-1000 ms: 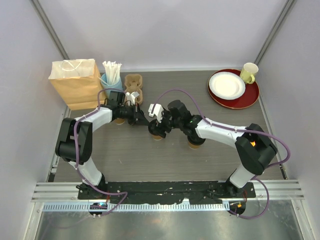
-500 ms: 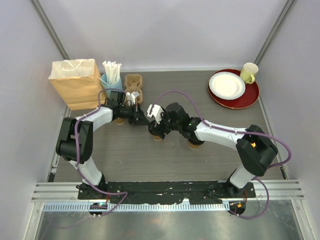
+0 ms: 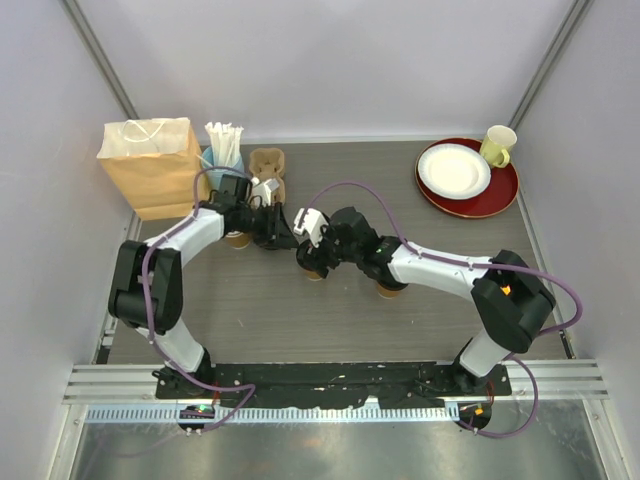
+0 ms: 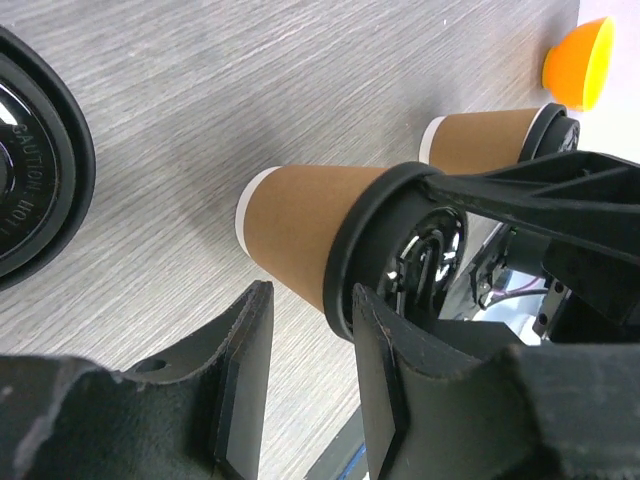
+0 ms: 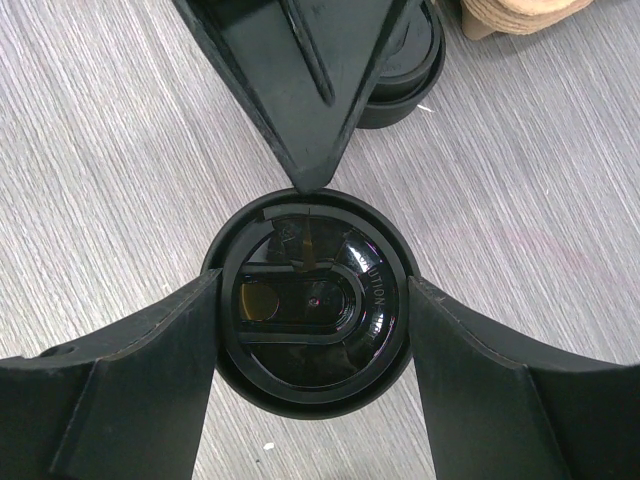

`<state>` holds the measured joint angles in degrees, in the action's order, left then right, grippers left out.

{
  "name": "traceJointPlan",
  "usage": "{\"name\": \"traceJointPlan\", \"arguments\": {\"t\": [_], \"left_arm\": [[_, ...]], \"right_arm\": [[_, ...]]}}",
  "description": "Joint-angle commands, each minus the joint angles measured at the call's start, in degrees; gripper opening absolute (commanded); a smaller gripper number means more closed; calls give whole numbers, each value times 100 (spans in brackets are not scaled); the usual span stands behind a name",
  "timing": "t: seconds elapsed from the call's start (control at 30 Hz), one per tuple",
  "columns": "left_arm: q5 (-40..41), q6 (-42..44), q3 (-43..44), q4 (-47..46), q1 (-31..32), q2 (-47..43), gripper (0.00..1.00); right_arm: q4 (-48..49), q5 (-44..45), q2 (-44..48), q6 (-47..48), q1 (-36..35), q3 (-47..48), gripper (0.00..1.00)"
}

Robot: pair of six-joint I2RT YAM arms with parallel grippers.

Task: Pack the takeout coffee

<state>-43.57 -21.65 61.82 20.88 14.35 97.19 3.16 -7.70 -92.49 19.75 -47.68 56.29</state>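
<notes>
Three brown paper cups, two with black lids, stand on the table. My right gripper is shut on the lid of the middle cup, with a finger on each side of the lid. My left gripper is open and empty, just left of that cup, with one fingertip at the lid's rim. A second cup stands under my left arm; a loose lid lies at that view's left edge. A third cup is half hidden under my right forearm and also shows in the left wrist view.
A brown pulp cup carrier lies behind the left gripper. A kraft paper bag and a light-blue cup of straws stand at the back left. A red tray with a white plate and a yellow mug is at the back right.
My left arm's wrist has swung slightly toward the back, its gripper staying beside the middle cup. My right gripper has stayed put, still round the same lid.
</notes>
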Motion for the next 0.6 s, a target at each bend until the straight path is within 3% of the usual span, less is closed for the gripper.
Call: {"name": "traceJointPlan", "arguments": {"t": [0.0,0.33,0.57], "left_arm": [[261,538,470,424,33,-542,41],[138,741,1042,785,-231,-701,41],[103,732,1209,838,-371,-736,41]], "right_arm": [[-1344,515,-331,-76,127,-382,35],[-896,744,-76,-647,681,-286,32],[-843,1446,-208,-1175,1278,-66,32]]}}
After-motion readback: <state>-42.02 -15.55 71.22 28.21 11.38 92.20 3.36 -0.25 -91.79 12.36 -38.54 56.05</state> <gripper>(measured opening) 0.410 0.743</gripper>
